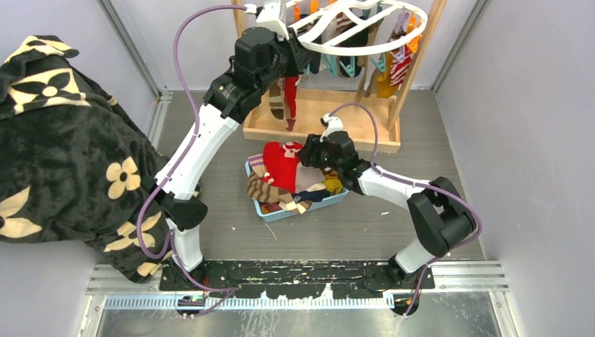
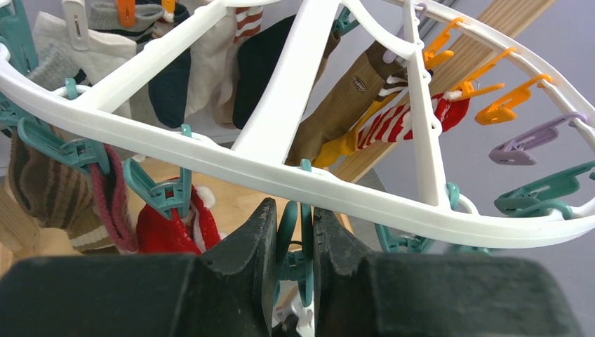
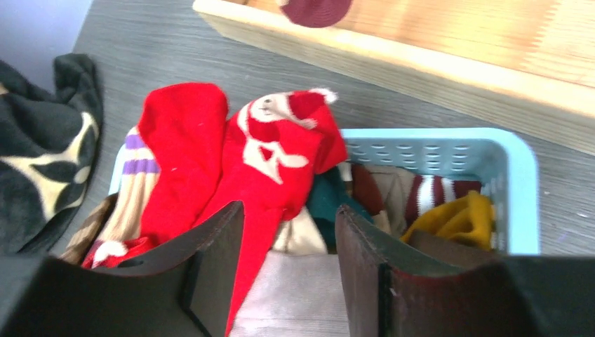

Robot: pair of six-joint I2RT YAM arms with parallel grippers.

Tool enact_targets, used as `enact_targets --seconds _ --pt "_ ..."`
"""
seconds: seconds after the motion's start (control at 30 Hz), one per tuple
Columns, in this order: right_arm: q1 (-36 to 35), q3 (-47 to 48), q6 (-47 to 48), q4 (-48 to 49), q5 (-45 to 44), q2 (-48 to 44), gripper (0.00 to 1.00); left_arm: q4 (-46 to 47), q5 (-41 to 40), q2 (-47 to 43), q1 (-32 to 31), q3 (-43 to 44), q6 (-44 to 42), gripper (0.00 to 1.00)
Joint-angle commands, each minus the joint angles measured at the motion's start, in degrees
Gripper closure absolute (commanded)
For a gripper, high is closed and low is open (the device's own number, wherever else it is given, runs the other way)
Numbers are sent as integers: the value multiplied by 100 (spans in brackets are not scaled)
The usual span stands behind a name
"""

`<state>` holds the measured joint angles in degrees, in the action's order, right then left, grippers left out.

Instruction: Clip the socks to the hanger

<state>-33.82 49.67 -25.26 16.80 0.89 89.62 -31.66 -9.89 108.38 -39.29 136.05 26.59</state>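
**Desk:** Your left gripper [image 2: 293, 217] fills the near lens. Doing what?

**Field:** It's clamped on a teal clip [image 2: 298, 263] under the hanger [image 2: 281, 175], at twelve o'clock above your table. Several hung socks [image 2: 344, 105] dangle there, and the orange clips [image 2: 502, 105] are bare.

**Desk:** And what's left?

**Field:** A heap in the blue basket [image 3: 519, 175], dead centre: red, striped, mustard. Your right gripper [image 3: 288, 209] hovers over it, jaws apart, with nothing between them. I'd say you're roughly midway.
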Motion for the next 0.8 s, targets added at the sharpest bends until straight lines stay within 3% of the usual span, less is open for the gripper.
enact_targets --seconds 0.0,0.2,0.33,0.77 --pt "-265 -187 238 536 373 -650 40 254 -56 -392 35 -45 -30 90" --pt "-734 -565 810 -711 367 -2228 34 281 -61 -439 33 -92 -73 90" --pt "-1303 -735 1012 -1330 393 -2663 33 298 -48 -476 35 -140 -82 90" --pt "-1908 -257 1173 -844 884 -1206 39 302 -74 -527 34 -254 -111 90"
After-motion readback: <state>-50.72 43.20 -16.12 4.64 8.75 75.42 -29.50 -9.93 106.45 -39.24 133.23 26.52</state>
